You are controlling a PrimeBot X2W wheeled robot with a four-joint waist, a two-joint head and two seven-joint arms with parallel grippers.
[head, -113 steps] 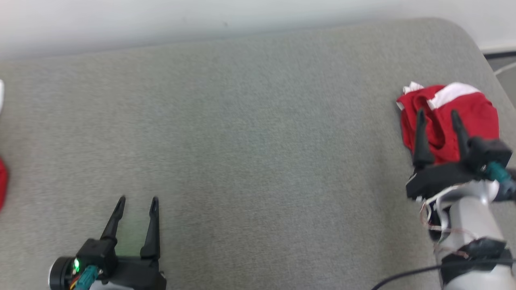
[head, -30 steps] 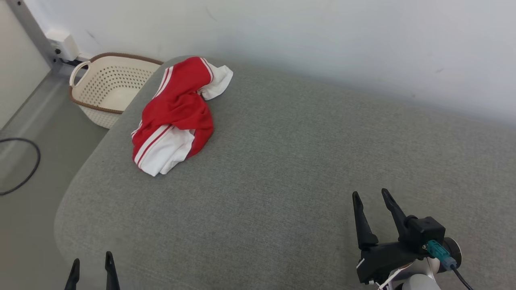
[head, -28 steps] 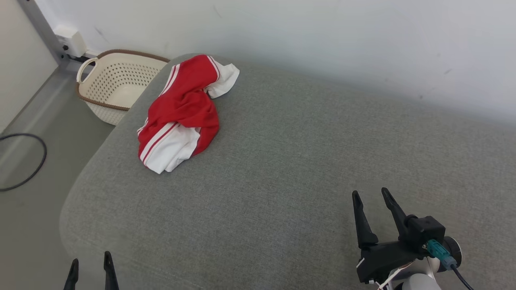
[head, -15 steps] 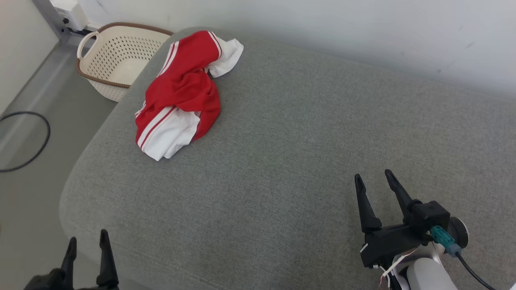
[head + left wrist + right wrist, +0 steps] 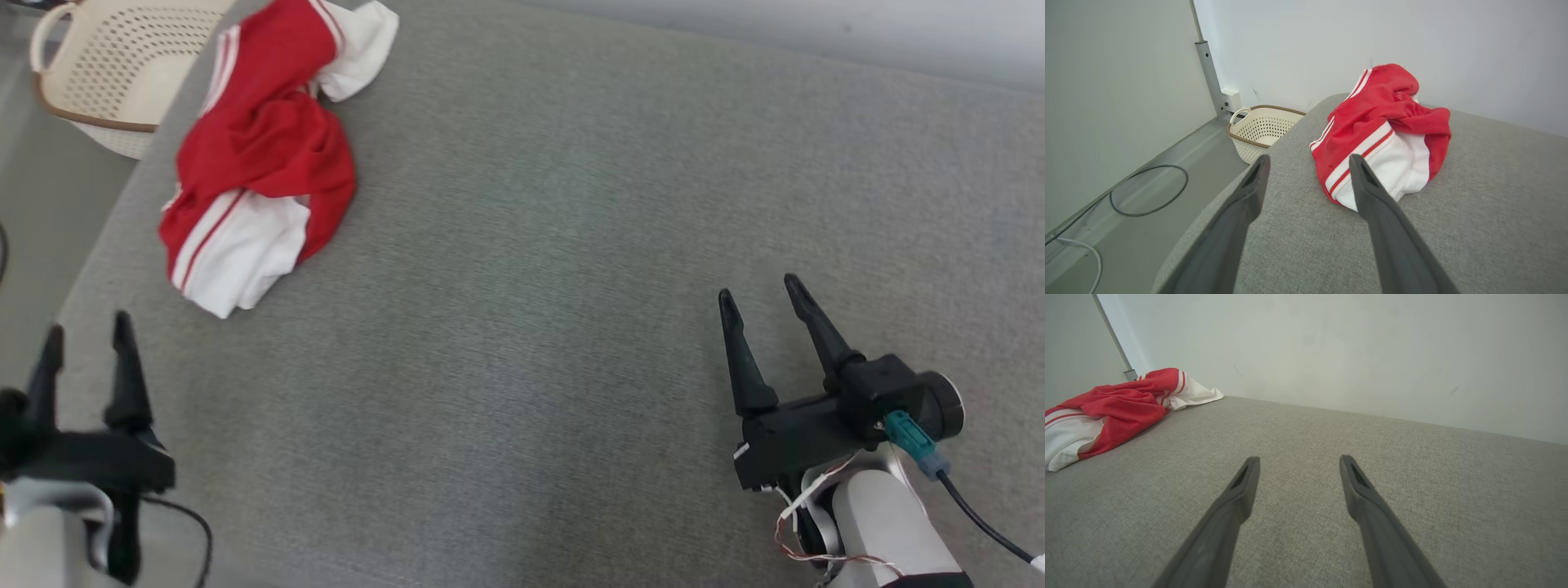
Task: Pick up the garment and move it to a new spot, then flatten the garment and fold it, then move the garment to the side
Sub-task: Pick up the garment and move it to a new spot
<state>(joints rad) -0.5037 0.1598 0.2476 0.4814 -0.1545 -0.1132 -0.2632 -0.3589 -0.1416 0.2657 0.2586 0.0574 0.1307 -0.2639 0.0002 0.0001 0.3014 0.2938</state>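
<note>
Just short of the garment (image 5: 253, 155), our spread left end effector (image 5: 88, 327) should pinch a raised fold; our right end effector (image 5: 759, 290) hangs spread.

The red garment (image 5: 261, 155) with white panels and stripes lies crumpled in a loose heap at my ten o'clock, close to the far left corner of the grey cushion (image 5: 571, 245), not yet flattened.
</note>
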